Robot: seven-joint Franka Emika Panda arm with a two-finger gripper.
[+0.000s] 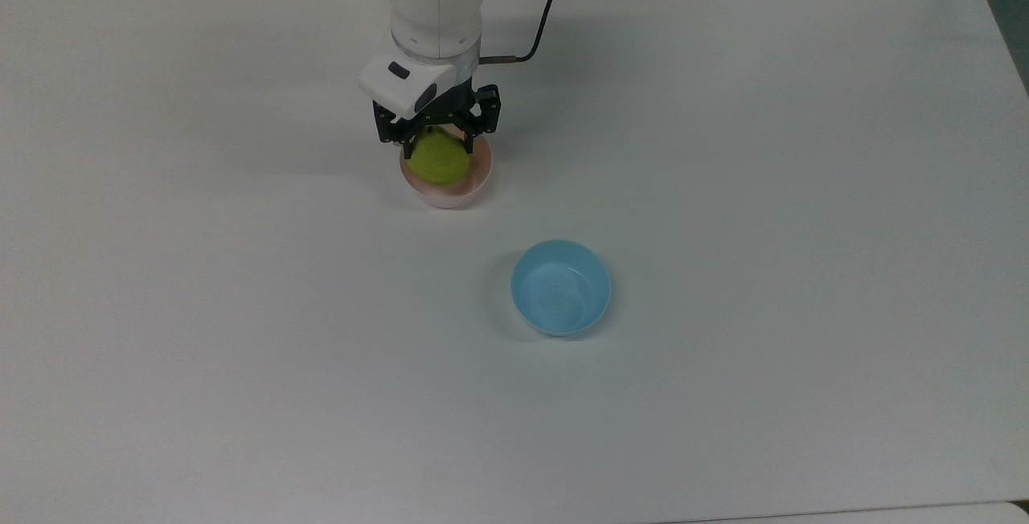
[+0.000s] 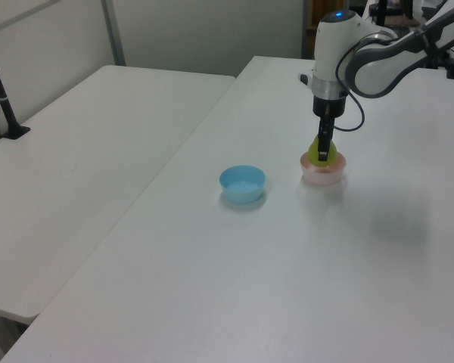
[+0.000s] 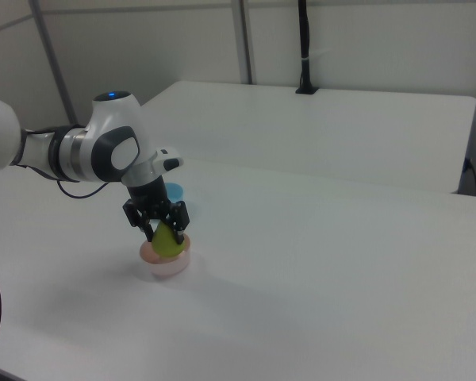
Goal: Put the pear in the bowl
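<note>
Nearly done, judging by how things lie: yellow-green pear (image 1: pixel 439 161) held low over the mouth of the pale pink bowl (image 1: pixel 474 184), lower half apparently inside the rim; black two-finger gripper (image 1: pixel 438 141) clamped on the fruit's upper part, one finger on each side; pink bowl at about 11 o'clock on the white table (image 1: pixel 723 186) in the top view, roughly a third of the way down from the far edge. Seen in the left view as pear (image 2: pixel 318 152) tucked behind a dark finger, directly above pink bowl (image 2: pixel 323 172); in the right view as pear (image 3: pixel 167 240) pointing upward between the fingers of the gripper (image 3: pixel 160 226), base sunk toward pink bowl (image 3: pixel 168 263); hard to say whether the fruit touches the bowl's floor yet.

Left to do, as a judgement: letting go of the pear so it settles inside, then lifting the arm clear without catching the rim.

Light blue bowl (image 1: pixel 561 287) standing empty at about 4 o'clock from the pink one in the top view, well apart; not part of the job.

No brand, label or readable writing anywhere; a small blue light on the white arm (image 3: pixel 111 97) in the right view.
</note>
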